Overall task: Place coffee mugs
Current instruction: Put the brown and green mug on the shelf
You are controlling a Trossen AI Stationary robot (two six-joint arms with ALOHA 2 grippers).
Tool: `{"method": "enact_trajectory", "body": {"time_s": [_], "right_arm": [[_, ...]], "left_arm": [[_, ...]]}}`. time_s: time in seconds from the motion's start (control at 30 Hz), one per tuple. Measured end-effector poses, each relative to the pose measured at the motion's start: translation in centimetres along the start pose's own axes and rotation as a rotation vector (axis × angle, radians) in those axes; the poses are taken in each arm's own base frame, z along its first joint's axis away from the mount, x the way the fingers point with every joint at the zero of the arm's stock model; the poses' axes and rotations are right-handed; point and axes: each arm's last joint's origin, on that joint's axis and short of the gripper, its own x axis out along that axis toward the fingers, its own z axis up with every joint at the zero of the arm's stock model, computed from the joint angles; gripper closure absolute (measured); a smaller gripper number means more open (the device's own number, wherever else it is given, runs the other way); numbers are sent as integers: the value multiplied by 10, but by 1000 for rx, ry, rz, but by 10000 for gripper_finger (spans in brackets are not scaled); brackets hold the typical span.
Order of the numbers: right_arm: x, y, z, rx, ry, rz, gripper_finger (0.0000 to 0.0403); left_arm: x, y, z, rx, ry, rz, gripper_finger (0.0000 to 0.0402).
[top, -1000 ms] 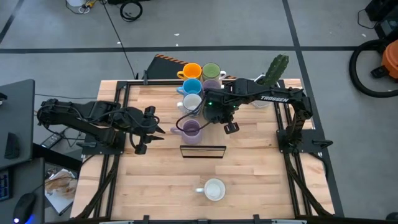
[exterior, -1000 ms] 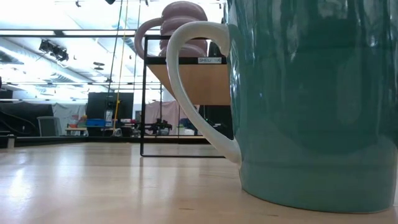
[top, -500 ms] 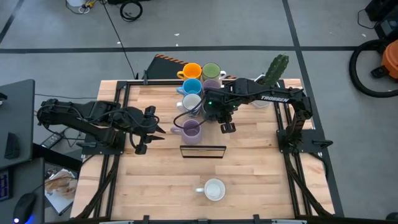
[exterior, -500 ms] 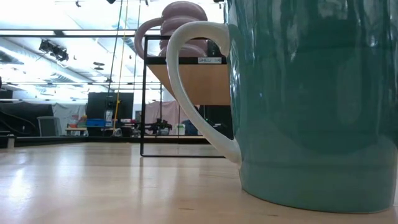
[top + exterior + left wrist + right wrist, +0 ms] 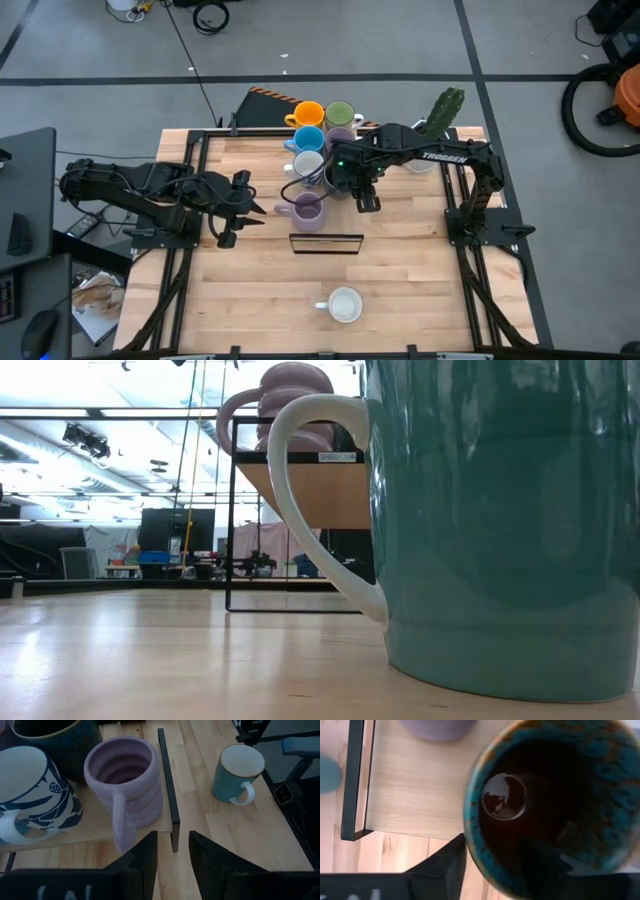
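Lilac ribbed mug [image 5: 125,775], teal mug [image 5: 235,772], white mug with navy pattern [image 5: 32,790]

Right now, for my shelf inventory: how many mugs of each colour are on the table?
Orange mug: 1
Green mug: 1
Blue mug: 1
Purple mugs: 2
White patterned mug: 1
Dark mug: 1
Teal mug: 1
Total: 8

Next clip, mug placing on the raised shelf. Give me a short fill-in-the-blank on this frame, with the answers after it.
1. The ribbed purple mug stands on a raised wooden ____.
2. The mug standing alone at the table's near edge shows a ____ handle in the low view.
3. The right gripper straddles the rim of the ____ mug.
4. The left gripper holds ____.

Answers: shelf; white; dark; nothing
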Motion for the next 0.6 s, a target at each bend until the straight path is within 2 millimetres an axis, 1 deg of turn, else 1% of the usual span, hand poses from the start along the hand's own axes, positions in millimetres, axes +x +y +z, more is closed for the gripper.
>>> {"method": "enact_trajectory", "body": {"time_s": [0.13, 0.27, 0.47, 0.6], "right_arm": [[-5, -2, -4, 5, 9, -49, 192], [-11, -2, -9, 4, 27, -74, 174], [-28, -2, -11, 4, -5, -82, 172], [-40, -4, -8, 9, -71, -98, 175]], "left_arm": [[0, 0, 0, 0, 0, 0, 285], [0, 0, 0, 0, 0, 0, 285], [0, 0, 0, 0, -1, 0, 285], [0, 0, 0, -1, -4, 0, 285]]}}
